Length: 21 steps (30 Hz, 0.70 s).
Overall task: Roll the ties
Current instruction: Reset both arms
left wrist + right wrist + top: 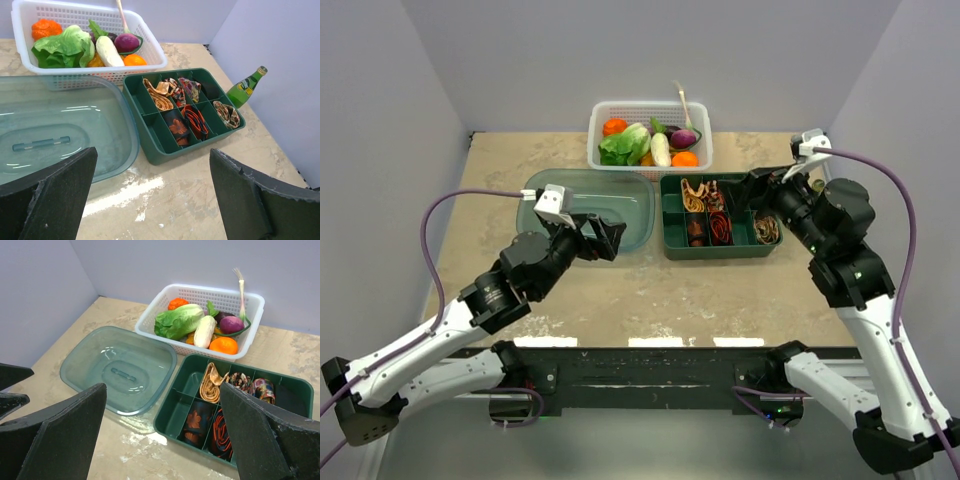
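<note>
We lose the 4 o'clock corner of the tray (pixel 292 399) behind a finger (pixel 265 435) of the right claw (pixel 162 392) in its wrist view. The lid (pixel 60 120) runs off the left wrist view at 9 o'clock.

Setting: robotics laboratory test cell.
Evidence:
- plain pale grey partition walls (pixel 650 50) enclosing three sides
- beige stone-patterned table (pixel 650 295)
- two white-and-black robot arms (pixel 420 345) bolted to a black metal base rail (pixel 650 372)
- exposed thin purple cables (pixel 905 220)
- staged props: white plastic lattice basket (pixel 640 105) of vegetables (pixel 620 148); dark green plastic compartment tray (pixel 720 253) of rolled patterned neckties (pixel 192 121)
</note>
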Each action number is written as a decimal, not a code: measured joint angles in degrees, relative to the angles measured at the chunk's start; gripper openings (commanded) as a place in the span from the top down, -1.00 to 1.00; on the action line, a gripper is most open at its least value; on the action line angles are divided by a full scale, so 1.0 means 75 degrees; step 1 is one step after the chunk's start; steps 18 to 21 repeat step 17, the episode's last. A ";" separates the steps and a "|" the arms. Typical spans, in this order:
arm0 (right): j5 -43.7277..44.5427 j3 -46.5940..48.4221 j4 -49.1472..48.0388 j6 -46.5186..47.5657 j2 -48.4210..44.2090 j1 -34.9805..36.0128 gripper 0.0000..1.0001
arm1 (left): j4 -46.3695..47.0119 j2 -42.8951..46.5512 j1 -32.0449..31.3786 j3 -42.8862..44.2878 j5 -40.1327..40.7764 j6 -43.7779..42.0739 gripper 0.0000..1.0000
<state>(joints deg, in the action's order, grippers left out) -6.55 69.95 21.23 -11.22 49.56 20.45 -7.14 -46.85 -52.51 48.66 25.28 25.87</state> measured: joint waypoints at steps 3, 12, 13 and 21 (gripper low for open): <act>0.0000 -0.0047 -0.0085 0.0012 0.0169 0.0000 -0.97 | 0.0079 -0.0082 0.0000 -0.0047 0.0090 -0.0149 -0.99; 0.0082 -0.0405 -0.0697 0.0058 0.0935 0.0000 -0.97 | 0.0274 -0.0656 0.0000 -0.0090 0.0536 -0.0740 -0.97; 0.0146 -0.0487 -0.0825 0.0052 0.1052 0.0000 -0.97 | 0.0297 -0.0673 0.0000 -0.0105 0.0603 -0.0784 -0.96; 0.0414 -0.0825 -0.1291 0.0015 0.1457 0.0000 -0.97 | 0.0577 -0.0697 0.0000 -0.0242 0.0976 -0.1026 -0.96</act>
